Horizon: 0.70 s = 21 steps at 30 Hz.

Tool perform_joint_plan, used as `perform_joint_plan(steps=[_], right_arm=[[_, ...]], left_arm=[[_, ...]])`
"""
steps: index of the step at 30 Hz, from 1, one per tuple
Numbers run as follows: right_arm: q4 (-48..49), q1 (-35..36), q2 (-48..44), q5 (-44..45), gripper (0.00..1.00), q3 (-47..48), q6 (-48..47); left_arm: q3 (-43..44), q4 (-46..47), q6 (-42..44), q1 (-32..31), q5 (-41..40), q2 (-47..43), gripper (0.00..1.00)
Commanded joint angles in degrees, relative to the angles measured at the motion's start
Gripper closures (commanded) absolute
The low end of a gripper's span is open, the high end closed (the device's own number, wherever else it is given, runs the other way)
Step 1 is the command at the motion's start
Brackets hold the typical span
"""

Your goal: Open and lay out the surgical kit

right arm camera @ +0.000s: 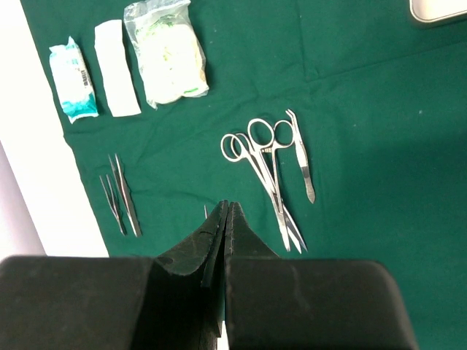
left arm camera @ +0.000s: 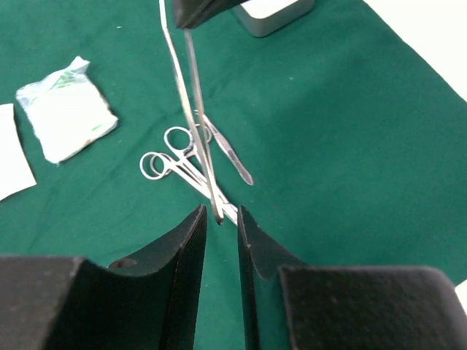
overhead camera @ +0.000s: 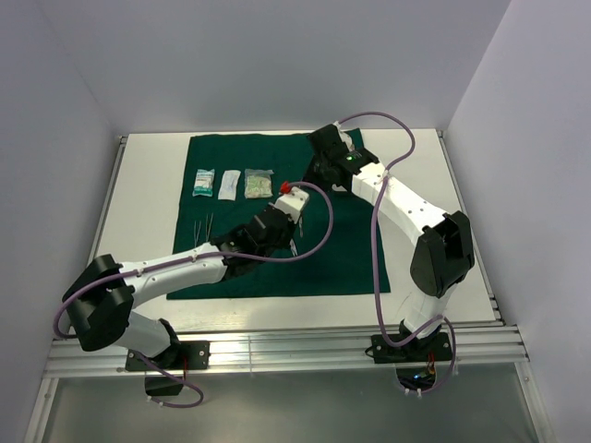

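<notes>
Three pale packets sit in a row at the upper left of the right wrist view: teal-printed packet, white packet, clear bag. All lie on the green cloth, which is spread flat on the white bench.

Right fingers are closed tight. The left wrist view shows them at the top edge pinching the long tweezers, which hang tip-down over the cloth.

Left fingers are at the bottom centre of their own view with only a narrow gap. The tweezer tip sits right in that gap at the fingertips. No contact visible on either side, so not clamped.

Ring-handled clamps lie crossed in a small pile mid-cloth, with a small flat tool just beside them on the right. Short tweezers lie at the lower left, near the cloth edge. Steel tray is at the top edge of the left wrist view, on the cloth.
</notes>
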Motion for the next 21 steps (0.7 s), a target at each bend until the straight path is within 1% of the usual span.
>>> perform_joint_plan(steps=[1, 5, 8, 11, 15, 16, 18, 19, 20, 21], right_arm=[[-0.44, 0.51, -0.20, 0.15, 1.00, 0.52, 0.47], [-0.26, 0.60, -0.20, -0.02, 1.00, 0.34, 0.38], [-0.17, 0.69, -0.38, -0.11, 1.00, 0.17, 0.38], [0.27, 0.69, -0.38, -0.81, 1.00, -0.27, 0.38], [0.79, 0.86, -0.29, -1.78, 1.00, -0.36, 0.38], [1.06, 0.77, -0.29, -2.48, 1.00, -0.62, 0.38], [2.19, 0.69, -0.38, -3.79, 1.00, -0.89, -0.06], [2.81, 0.69, -0.38, -5.37, 0.96, -1.24, -0.32], [2.99, 0.60, -0.38, -5.65, 0.76, -1.24, -0.50], [3.34, 0.60, -0.38, -5.65, 0.70, -1.24, -0.41]], left_arm=[[3.19, 0.36, 0.36, -0.37, -3.95, -0.30, 0.73], [3.19, 0.45, 0.80, -0.37, -5.19, -0.12, 0.75], [3.19, 0.63, 0.89, -0.37, -5.36, 0.05, 0.79], [3.19, 0.71, 1.16, -0.37, -5.28, 0.31, 0.84], [2.92, 0.98, 1.68, -0.37, -5.01, 0.49, 0.98], [2.84, 1.07, 1.60, -0.37, -5.01, 0.49, 1.00], [2.57, 1.16, 1.51, -0.37, -4.84, 0.14, 1.00], [2.22, 1.24, 1.51, -0.37, -4.84, -0.21, 1.00], [2.05, 1.33, 1.42, -0.37, -4.84, -0.39, 1.00], [1.87, 1.33, 1.33, -0.37, -4.84, -0.56, 1.00]])
